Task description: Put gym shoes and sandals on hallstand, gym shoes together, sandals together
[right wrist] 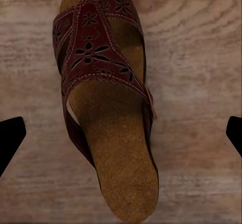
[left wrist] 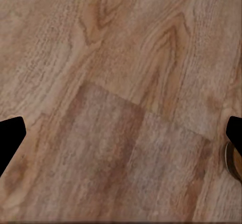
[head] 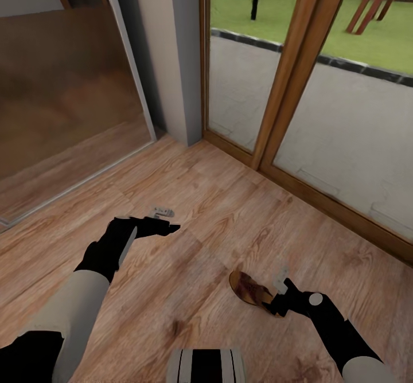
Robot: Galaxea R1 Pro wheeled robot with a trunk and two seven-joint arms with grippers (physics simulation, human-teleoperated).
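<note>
One dark brown sandal (head: 249,288) with a cut-out upper and tan insole (right wrist: 118,153) lies on the wood-plank corridor floor (head: 189,268). My right gripper (head: 276,296) hovers at the sandal's near end, open. In the right wrist view its fingertips (right wrist: 11,138) stand wide on either side of the sandal without touching it. My left gripper (head: 166,219) is open over bare floor (left wrist: 121,108) to the left. A rounded brown edge (left wrist: 233,159) shows beside one of its fingertips (left wrist: 10,138); I cannot tell what it is. The gym shoes and the hallstand are out of view.
Glass doors in wooden frames (head: 287,79) run along the back and right, with a low wooden sill (head: 344,211). A grey pillar (head: 172,56) stands in the corner. A framed reflective panel (head: 69,96) lines the left. My base (head: 206,366) shows at the lower edge.
</note>
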